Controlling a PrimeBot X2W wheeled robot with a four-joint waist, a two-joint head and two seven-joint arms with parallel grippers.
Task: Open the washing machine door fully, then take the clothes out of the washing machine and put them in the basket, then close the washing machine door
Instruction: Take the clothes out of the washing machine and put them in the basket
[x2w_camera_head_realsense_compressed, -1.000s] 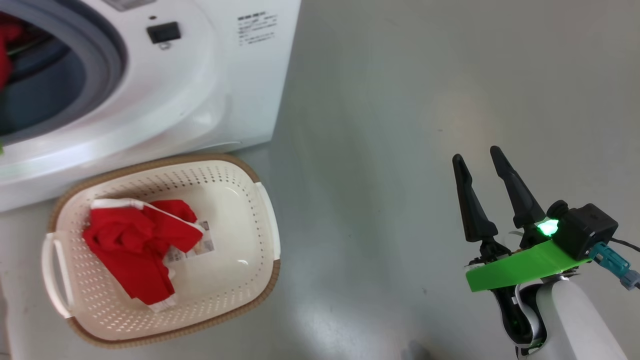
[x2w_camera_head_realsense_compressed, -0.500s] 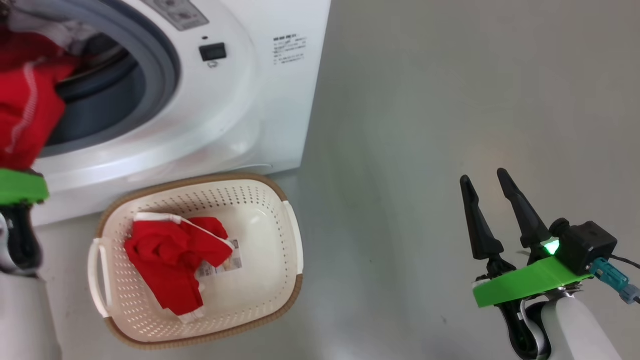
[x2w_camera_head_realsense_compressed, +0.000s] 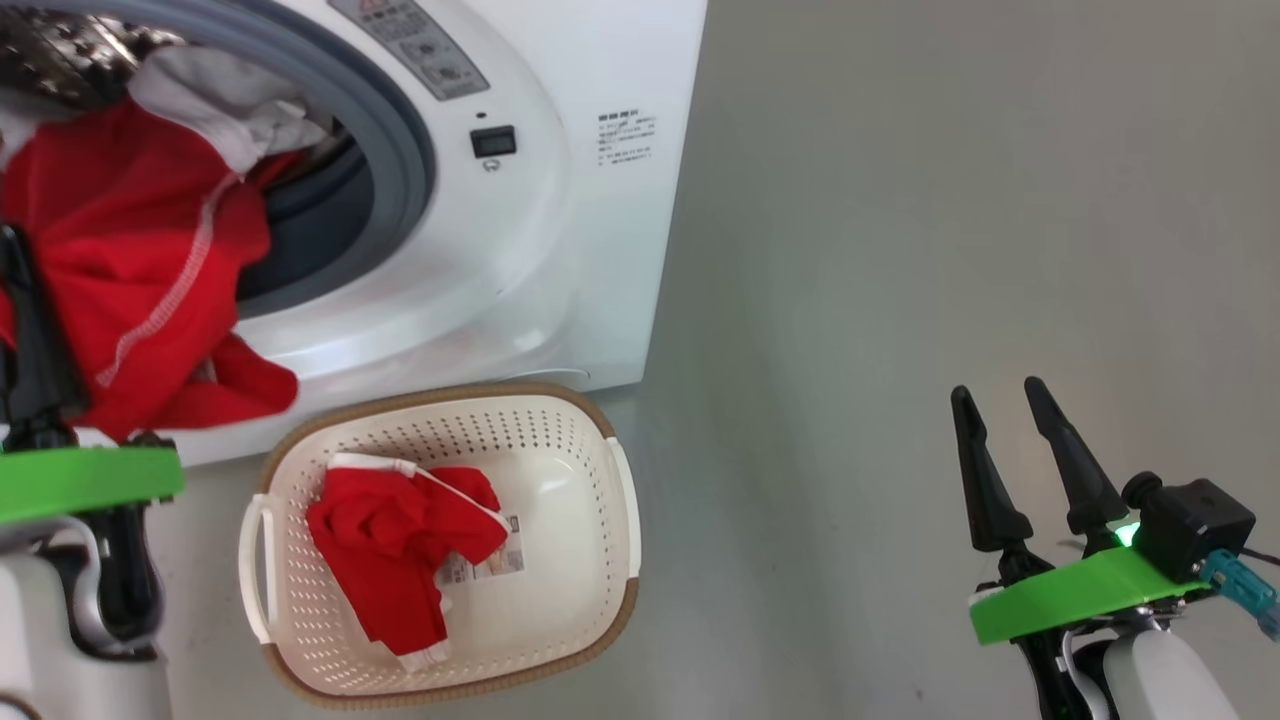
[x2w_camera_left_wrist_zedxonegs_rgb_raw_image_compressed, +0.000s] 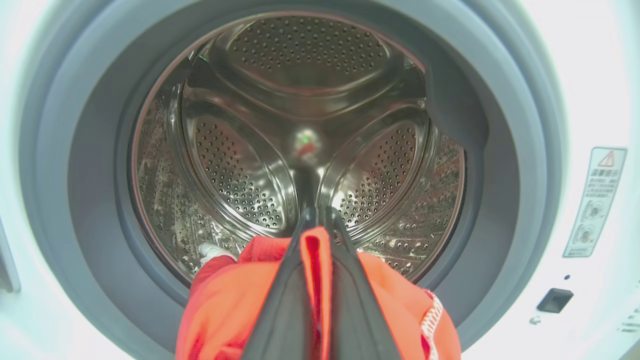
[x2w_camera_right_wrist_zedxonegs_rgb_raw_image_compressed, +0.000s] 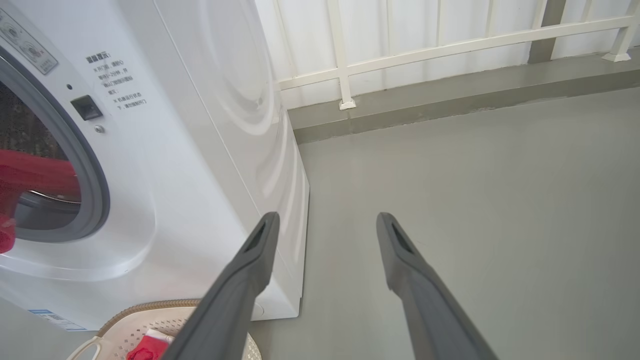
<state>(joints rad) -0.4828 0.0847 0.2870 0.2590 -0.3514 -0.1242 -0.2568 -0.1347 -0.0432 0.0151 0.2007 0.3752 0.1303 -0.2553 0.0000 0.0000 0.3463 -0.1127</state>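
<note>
At washing machine (x2w_camera_head_realsense_compressed: 570, 250) mouth: left gripper (x2w_camera_left_wrist_zedxonegs_rgb_raw_image_compressed: 317, 214) clamped on red clothes (x2w_camera_left_wrist_zedxonegs_rgb_raw_image_compressed: 225, 300); right gripper (x2w_camera_head_realsense_compressed: 997, 390) fingers apart, well aside; basket (x2w_camera_head_realsense_compressed: 622, 500) below holds red garment (x2w_camera_head_realsense_compressed: 400, 540).

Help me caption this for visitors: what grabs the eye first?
A bright red garment, pinched in the left gripper, spills from the washing machine at upper left. Below it, a second red garment lies in the cream basket. The right gripper hangs open at lower right.
</note>
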